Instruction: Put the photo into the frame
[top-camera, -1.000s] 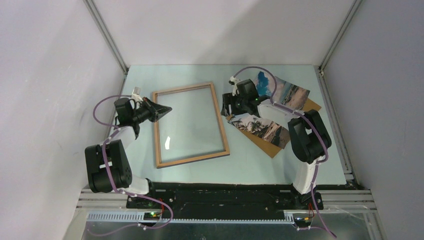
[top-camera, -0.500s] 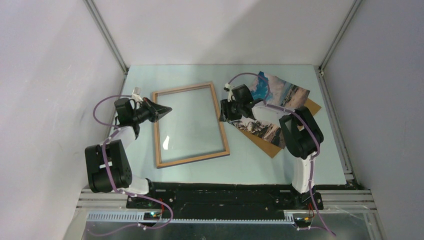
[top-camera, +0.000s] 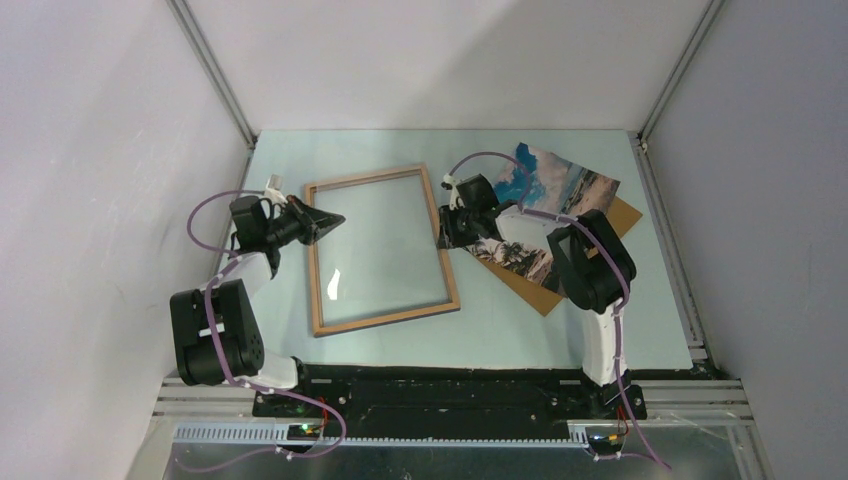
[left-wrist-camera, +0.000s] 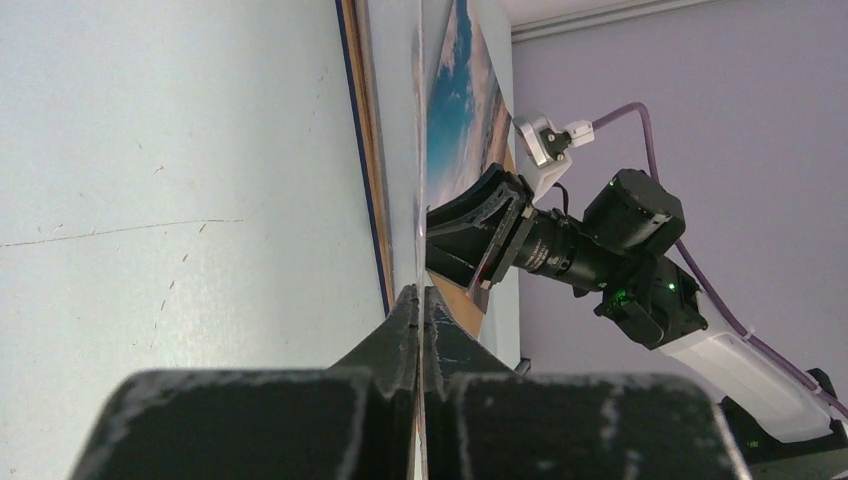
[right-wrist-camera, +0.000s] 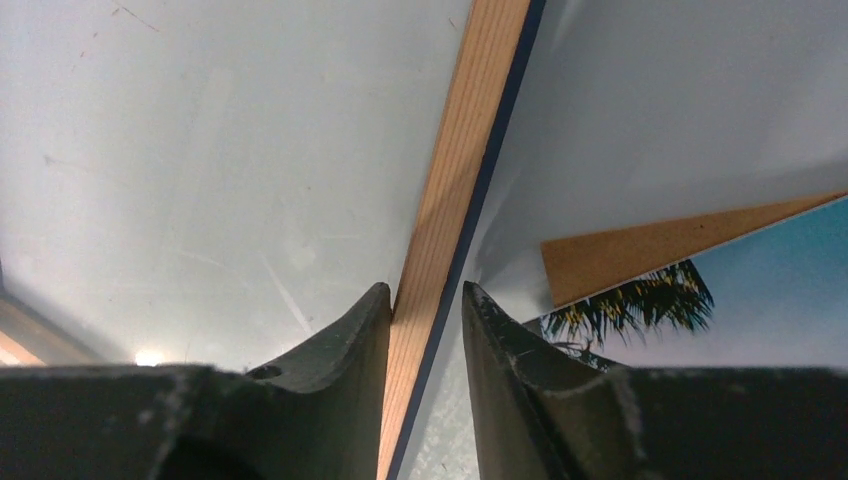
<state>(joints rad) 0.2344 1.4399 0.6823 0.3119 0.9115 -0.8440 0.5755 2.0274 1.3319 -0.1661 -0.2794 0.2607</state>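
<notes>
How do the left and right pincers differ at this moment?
The left pincer is shut, its tip just inside the frame's left rail; the right pincer is open, fingers astride the right rail. They point toward each other from opposite sides. Both are at the frame; neither holds the photo.

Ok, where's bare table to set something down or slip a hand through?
Bare table: the near strip between the frame and the table's near edge, and the far strip beyond the frame and the photo. Crowded: between frame and backing board, where the right gripper straddles the rail.
</notes>
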